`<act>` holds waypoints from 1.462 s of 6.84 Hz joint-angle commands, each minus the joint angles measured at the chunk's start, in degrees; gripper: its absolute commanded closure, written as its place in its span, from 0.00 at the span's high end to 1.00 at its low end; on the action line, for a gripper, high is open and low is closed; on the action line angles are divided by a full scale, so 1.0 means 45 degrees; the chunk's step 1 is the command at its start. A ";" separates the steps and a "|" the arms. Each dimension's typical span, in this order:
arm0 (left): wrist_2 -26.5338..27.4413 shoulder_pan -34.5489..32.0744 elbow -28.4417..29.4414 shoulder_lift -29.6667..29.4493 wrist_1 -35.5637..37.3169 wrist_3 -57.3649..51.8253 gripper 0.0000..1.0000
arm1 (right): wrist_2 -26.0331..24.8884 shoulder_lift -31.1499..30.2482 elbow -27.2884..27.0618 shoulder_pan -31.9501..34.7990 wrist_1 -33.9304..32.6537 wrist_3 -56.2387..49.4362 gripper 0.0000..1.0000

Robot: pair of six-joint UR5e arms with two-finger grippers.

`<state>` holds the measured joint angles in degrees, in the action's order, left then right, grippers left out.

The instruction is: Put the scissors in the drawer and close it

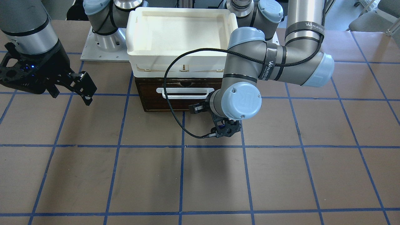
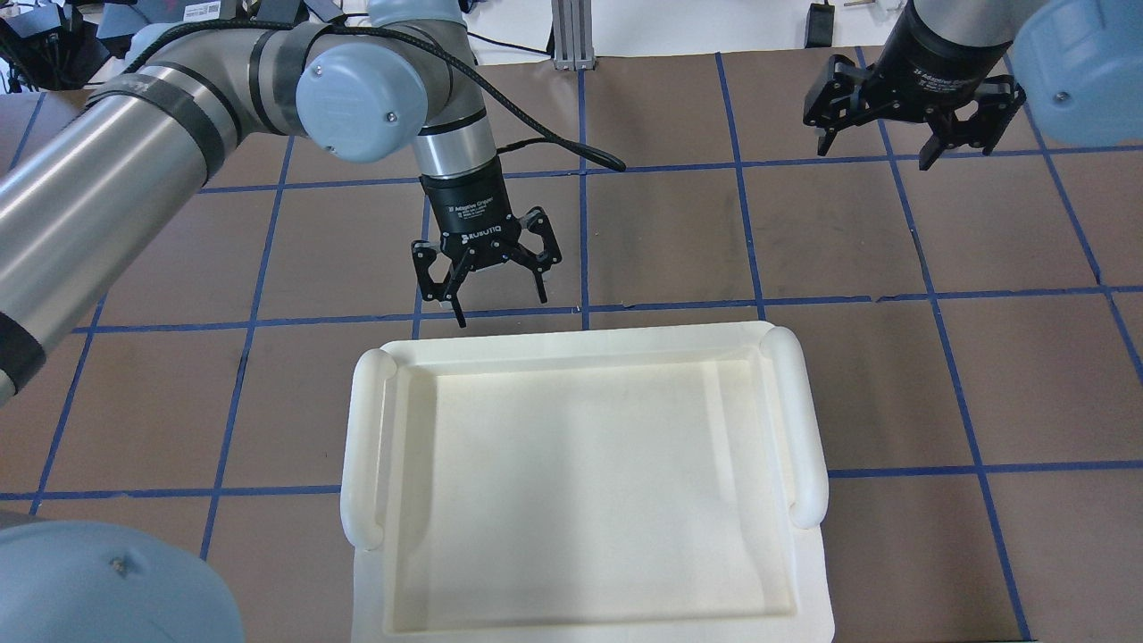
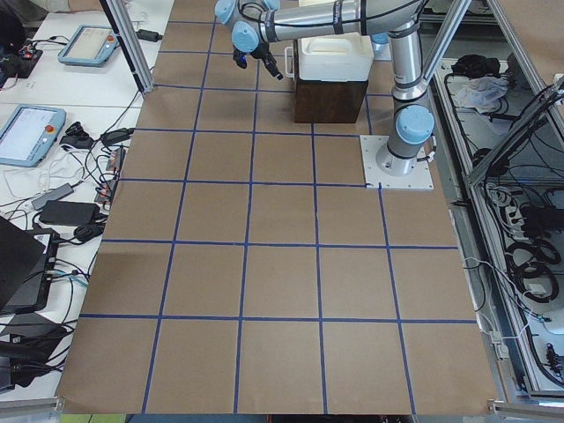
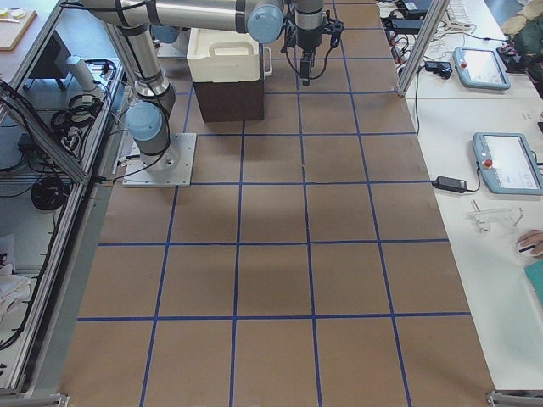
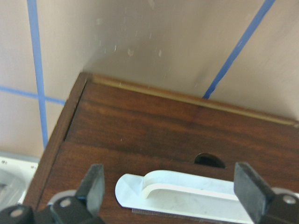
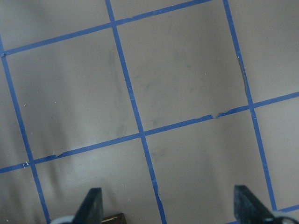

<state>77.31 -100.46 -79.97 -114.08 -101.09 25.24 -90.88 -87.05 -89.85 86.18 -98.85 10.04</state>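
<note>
Glossy dark wood drawer [image 5: 154, 126], its handle [image 5: 187, 189] seemingly smooth white plastic.

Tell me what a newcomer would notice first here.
A big white tray sits atop the dark wooden drawer, which looks shut. The left gripper hangs open just in front of its white bar handle; the right gripper is open off to the side. No scissors show.
</note>
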 commanded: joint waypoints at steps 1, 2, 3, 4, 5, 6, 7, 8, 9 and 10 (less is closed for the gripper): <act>0.0859 0.0639 0.0542 0.0563 0.2101 -0.0857 1.00 | -0.0057 -0.0010 -0.0014 -0.0010 -0.0007 -0.0024 1.00; 0.1041 0.1166 0.0563 0.0779 0.3118 -0.2178 1.00 | -0.0077 -0.0010 -0.0014 -0.0029 0.0013 -0.0024 1.00; 0.1062 0.1848 0.0563 0.1091 0.3805 -0.3448 1.00 | -0.0058 -0.0068 0.0005 -0.0010 -0.0006 -0.0024 1.00; 0.1430 0.2454 0.0563 0.1597 0.3773 -0.4177 1.00 | -0.0057 -0.0069 0.0005 -0.0029 -0.0007 -0.0024 1.00; 0.2303 0.2673 0.0331 0.2201 0.3657 -0.5054 1.00 | -0.0057 -0.0088 0.0024 -0.0030 -0.0007 -0.0024 1.00; 0.2448 0.2888 0.0251 0.2632 0.3346 -0.5198 1.00 | -0.0038 -0.0089 0.0025 -0.0030 -0.0007 -0.0024 1.00; 0.2468 0.2890 0.0193 0.3178 0.2918 -0.5393 1.00 | 0.0020 -0.0069 0.0025 -0.0030 -0.0026 -0.0005 1.00; 0.2701 0.2890 0.0173 0.3744 0.2527 -0.5472 1.00 | 0.0001 -0.0030 0.0025 -0.0030 -0.0026 -0.0005 1.00; 0.2742 0.2909 0.0134 0.4098 0.2310 -0.5454 1.00 | 0.0001 -0.0088 0.0063 -0.0049 -0.0026 -0.0024 1.00; 0.2742 0.2929 -0.0234 0.4256 0.2288 -0.5473 1.00 | 0.0021 -0.0108 0.0102 -0.0107 -0.0007 -0.0024 1.00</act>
<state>89.47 -87.38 -79.72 -96.29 -90.17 0.74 -90.86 -87.42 -89.57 85.91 -98.94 9.96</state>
